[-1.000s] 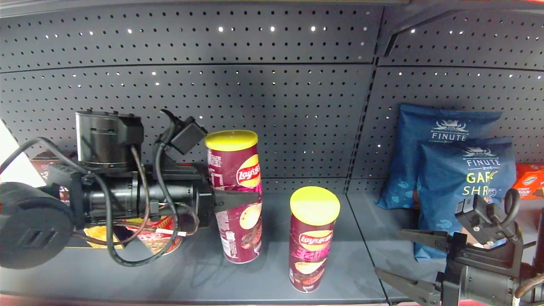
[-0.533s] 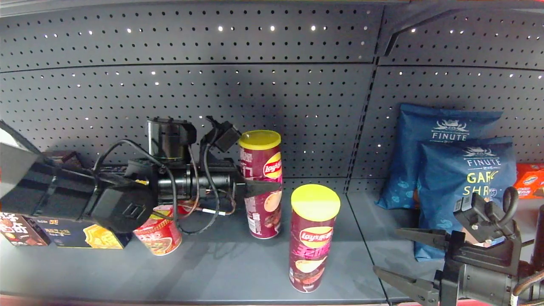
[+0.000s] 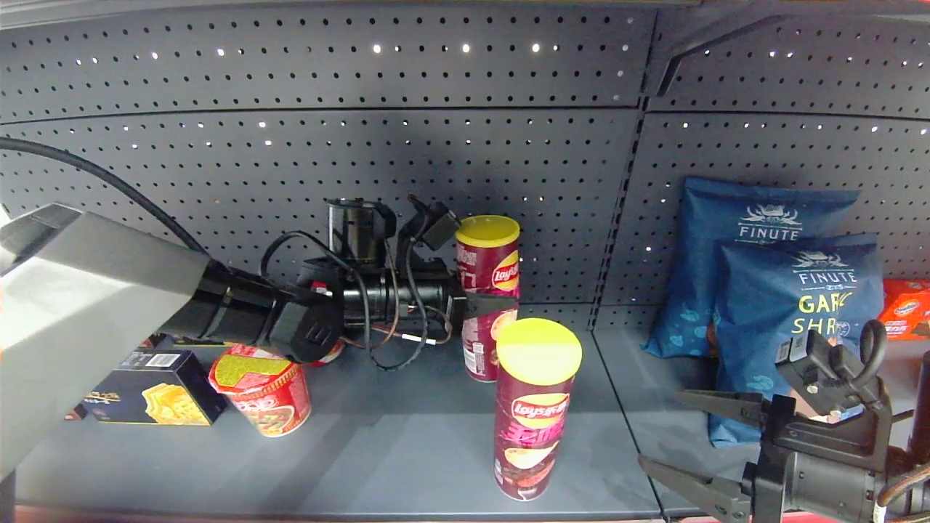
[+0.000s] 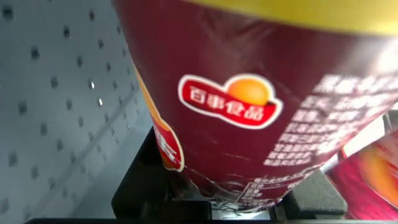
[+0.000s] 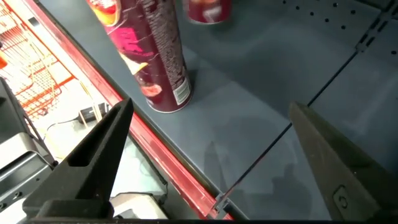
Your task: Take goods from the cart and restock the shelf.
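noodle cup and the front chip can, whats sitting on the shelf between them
Nothing. In the head view the shelf between the noodle cup and the front chip can is bare.

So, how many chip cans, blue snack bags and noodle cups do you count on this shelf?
Chip cans: 2, the held chip can in the left claw and the front chip can standing free.
Blue snack bags: 2, the back bag and the front bag.
Noodle cups: 1, the red noodle cup; a red patch behind it is too hidden to name.
Total: 5
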Controlling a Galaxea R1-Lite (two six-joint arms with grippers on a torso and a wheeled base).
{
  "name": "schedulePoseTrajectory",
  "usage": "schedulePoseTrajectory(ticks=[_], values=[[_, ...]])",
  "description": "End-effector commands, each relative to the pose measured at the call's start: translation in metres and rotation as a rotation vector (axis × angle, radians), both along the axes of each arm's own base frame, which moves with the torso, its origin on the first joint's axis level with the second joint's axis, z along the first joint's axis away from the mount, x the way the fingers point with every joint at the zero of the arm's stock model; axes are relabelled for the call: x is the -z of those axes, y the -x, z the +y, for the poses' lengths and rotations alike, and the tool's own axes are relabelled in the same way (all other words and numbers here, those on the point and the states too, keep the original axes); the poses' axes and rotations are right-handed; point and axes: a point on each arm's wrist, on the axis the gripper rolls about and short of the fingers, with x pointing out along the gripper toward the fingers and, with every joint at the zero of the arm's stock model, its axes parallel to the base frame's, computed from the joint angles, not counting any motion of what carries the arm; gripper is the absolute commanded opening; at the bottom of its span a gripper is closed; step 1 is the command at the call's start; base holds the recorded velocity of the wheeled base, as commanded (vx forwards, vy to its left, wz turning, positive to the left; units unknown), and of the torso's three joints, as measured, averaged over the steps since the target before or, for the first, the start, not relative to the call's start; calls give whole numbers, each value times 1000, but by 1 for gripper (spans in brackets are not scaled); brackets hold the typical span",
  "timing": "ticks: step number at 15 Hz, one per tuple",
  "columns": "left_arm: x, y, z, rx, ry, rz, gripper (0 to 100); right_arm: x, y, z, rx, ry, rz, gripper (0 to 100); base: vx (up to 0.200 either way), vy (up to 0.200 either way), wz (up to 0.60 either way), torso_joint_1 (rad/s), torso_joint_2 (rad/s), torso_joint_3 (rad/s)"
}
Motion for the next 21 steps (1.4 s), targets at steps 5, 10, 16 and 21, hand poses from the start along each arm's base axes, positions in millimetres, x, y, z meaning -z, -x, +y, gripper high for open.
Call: schedulePoseTrajectory(ticks=[5, 10, 16, 21], values=[[26, -20, -14, 14, -22, -5, 0, 1, 1, -1, 0, 2, 3, 100, 0, 0, 0, 0, 0, 0], [34, -33, -19, 14, -18, -16, 0, 3, 1, 0, -2, 6, 11, 100, 0, 0, 0, 0, 0, 0], [49, -42, -19, 18, -49, -50, 0, 4, 1, 0, -2, 9, 16, 100, 0, 0, 0, 0, 0, 0], [40, -37, -16, 5, -52, -70, 100, 9, 4, -3, 6, 21, 36, 100, 0, 0, 0, 0, 0, 0]])
